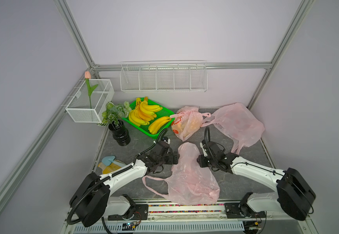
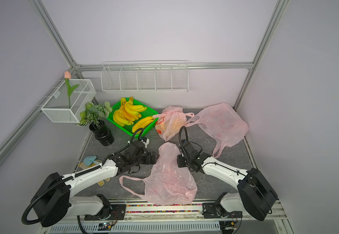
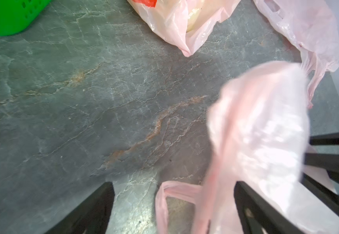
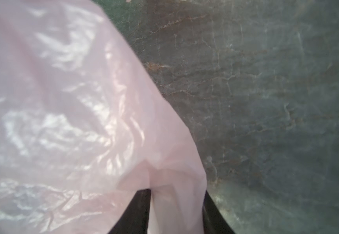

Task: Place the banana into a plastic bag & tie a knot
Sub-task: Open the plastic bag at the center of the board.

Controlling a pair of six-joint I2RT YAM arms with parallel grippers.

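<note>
Bananas point(image 1: 144, 113) lie in several yellow bunches in the green tray point(image 1: 165, 112), which sits at the far side of the dark marbled surface point(image 1: 235, 182).

In both top views the pink plastic bag point(image 1: 191, 178) point(image 2: 168, 178) sprawls nearer the robot than the tray. Its lower part is spread on the surface with one handle looped out flat. Its upper part rises into a rounded peak between the two hands.

The right hand point(image 1: 199, 160) is clenched on that raised part. Its wrist view shows a fold of the bag point(image 4: 63, 101) caught between the two black fingers point(image 4: 140, 212).

The left hand point(image 1: 176, 159) meets the peak from the tray's side, released, with its fingers spread wide. In its wrist view the bag point(image 3: 262, 131) drapes over one finger point(image 3: 245, 204), while the other finger stands clear over bare surface.

A fuller pink bag point(image 1: 187, 123) with yellowish contents lies just beside the tray. A limp pink bag point(image 1: 237, 123) lies past that one, farther from the tray. A potted plant point(image 1: 116, 121) in a black vase stands just beside the tray's opposite end.
</note>
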